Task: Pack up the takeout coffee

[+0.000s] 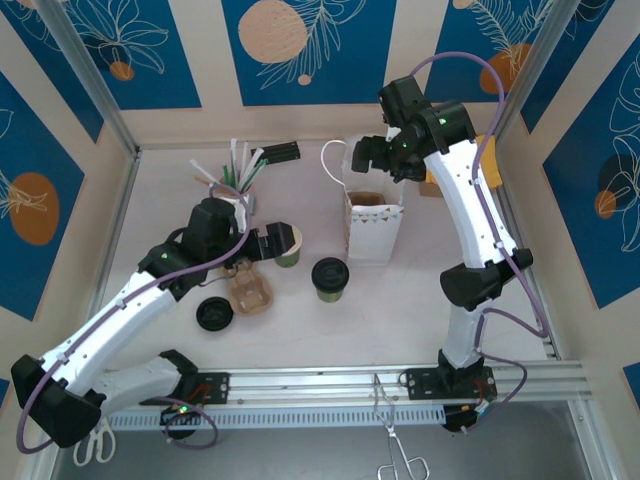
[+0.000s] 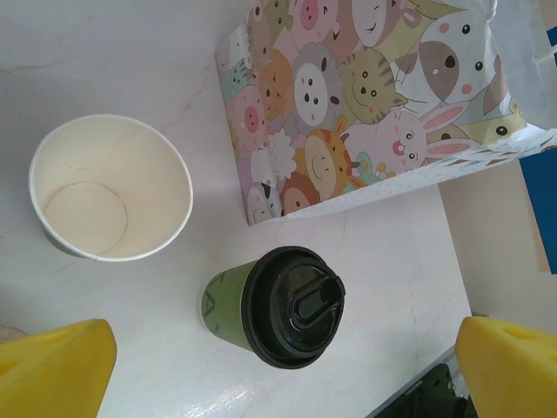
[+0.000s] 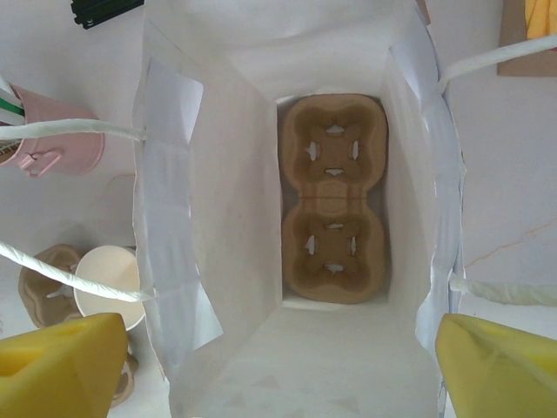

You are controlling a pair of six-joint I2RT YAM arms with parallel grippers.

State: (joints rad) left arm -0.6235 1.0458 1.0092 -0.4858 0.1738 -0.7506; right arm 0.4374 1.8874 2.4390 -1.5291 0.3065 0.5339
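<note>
Right pincer spread over bag, carrier inside

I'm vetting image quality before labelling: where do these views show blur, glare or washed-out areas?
Top external: sharp, evenly lit, soft shadows on the table. Left wrist: lidded cup crisp, yellow fingers blurred at the bottom corners. Right wrist: cup carrier sharp, paper bag walls bright and low-contrast, yellow fingers likewise blurred.

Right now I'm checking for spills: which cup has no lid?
The cup farther left of the bag: open top, cream inside showing. The other cup wears a black lid.
</note>
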